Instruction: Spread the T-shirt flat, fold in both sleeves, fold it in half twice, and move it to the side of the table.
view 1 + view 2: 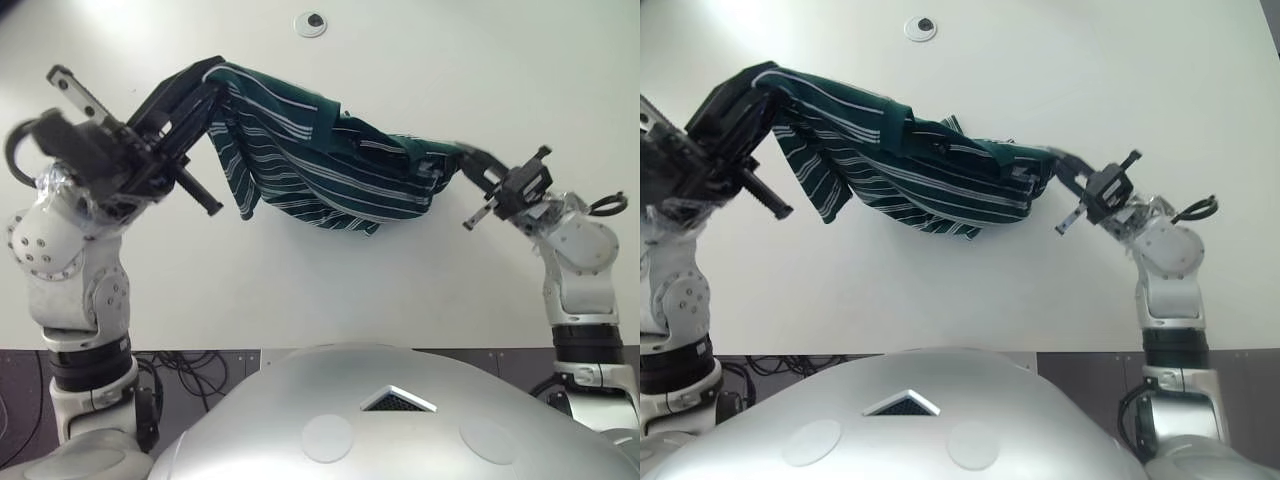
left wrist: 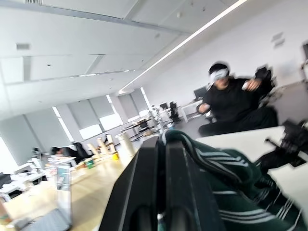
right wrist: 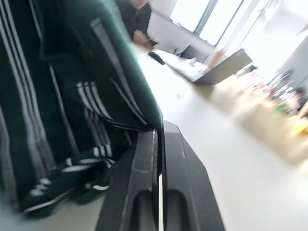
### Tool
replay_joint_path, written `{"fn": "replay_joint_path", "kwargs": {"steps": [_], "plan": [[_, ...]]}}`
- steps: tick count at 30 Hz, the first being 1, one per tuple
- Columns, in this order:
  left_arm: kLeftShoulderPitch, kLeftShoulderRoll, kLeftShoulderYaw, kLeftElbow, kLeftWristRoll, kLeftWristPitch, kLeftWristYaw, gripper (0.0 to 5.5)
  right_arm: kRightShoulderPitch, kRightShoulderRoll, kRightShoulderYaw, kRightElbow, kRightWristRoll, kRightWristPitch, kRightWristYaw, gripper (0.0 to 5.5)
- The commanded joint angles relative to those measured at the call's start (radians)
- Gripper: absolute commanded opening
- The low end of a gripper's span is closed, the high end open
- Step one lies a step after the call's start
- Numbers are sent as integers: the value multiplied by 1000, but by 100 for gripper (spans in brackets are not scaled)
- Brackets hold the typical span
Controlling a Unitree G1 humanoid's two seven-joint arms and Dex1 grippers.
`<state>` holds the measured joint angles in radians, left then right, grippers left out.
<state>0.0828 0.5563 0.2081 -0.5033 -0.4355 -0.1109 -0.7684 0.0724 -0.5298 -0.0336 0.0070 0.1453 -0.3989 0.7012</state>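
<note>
A dark green T-shirt [image 1: 310,160] with white stripes hangs in the air over the white table [image 1: 330,280], stretched between both grippers and sagging in the middle. My left gripper [image 1: 210,85] is raised high at the left, shut on one end of the shirt [image 2: 216,178]. At the right, lower down, my right gripper [image 1: 462,155] is shut on the other end. In the right wrist view the black fingers [image 3: 144,163] pinch the striped cloth [image 3: 72,96] closed. The shirt's bottom fold hangs just above or touching the table; I cannot tell which.
A small round grey disc [image 1: 312,23] lies on the table at the far edge. Bare white tabletop [image 1: 940,290] stretches under and around the shirt. Cables [image 1: 185,370] lie on the floor below the table's near edge.
</note>
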Motion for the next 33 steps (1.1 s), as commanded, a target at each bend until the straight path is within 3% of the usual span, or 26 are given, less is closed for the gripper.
{"fn": "replay_joint_path", "kwargs": {"steps": [1, 5, 8, 16, 21, 28, 31, 33], "plan": [[-185, 75, -44, 141, 186, -64, 3, 0, -196, -48, -39, 44, -96, -2, -76, 3], [-539, 139, -144, 495, 462, -223, 45, 0, -469, -67, -26, 182, -207, 5, -156, 3], [-788, 126, -220, 776, 559, -311, 58, 0, -668, -66, 1, 334, -275, -10, -192, 3], [-1317, 49, -321, 1394, 662, -440, 103, 0, -1192, -97, 99, 834, -480, -103, -343, 3], [-1527, 12, -319, 1646, 671, -424, 157, 0, -1407, -118, 151, 1048, -569, -141, -474, 3], [-1496, 31, -317, 1720, 663, -485, 149, 0, -1363, -152, 167, 1032, -563, -281, -493, 3], [-1270, 47, -280, 1635, 524, -567, -117, 0, -1105, -168, 196, 810, -403, -398, -256, 3], [-1028, 83, -269, 1427, 344, -523, -381, 0, -828, -240, 271, 530, -179, -404, -31, 3]]}}
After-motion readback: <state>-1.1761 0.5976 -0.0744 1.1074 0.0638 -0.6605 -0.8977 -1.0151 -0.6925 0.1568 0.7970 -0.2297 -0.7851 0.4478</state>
